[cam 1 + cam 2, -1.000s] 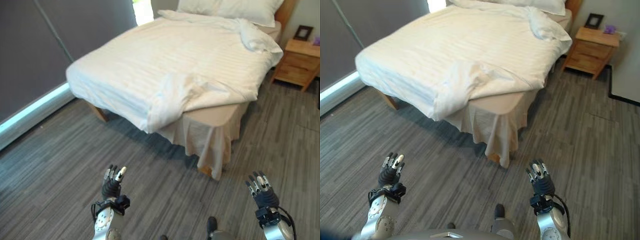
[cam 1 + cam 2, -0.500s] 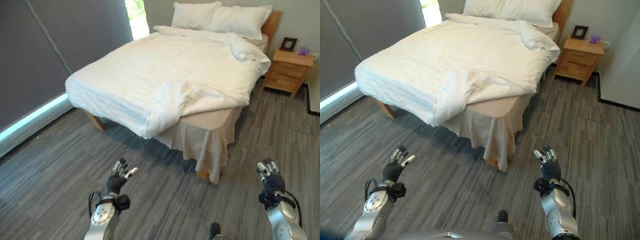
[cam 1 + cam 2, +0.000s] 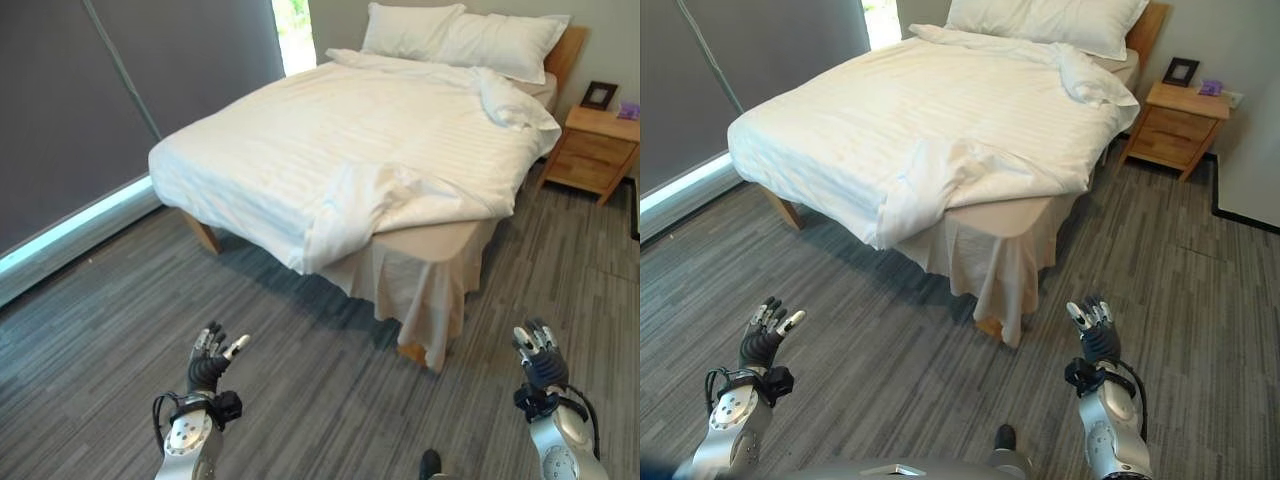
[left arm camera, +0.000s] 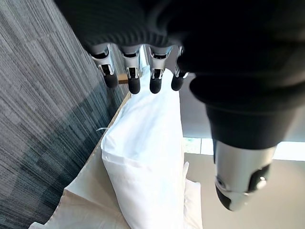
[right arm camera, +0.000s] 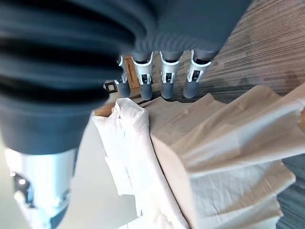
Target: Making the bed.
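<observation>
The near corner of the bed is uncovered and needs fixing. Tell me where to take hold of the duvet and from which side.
Take the duvet at its folded-back flap near the foot corner, where the beige sheet lies bare. Come from the foot of the bed, probably with the right hand, and pinch the bunched loose edge, which hangs free.

The bed [image 3: 440, 235] stands unmade on grey flooring. Its white striped duvet [image 3: 340, 130] is spread across it, but the near corner is folded back, baring the beige mattress and skirt [image 3: 425, 285]. Two white pillows [image 3: 465, 38], apparently plump, lean at the headboard.
</observation>
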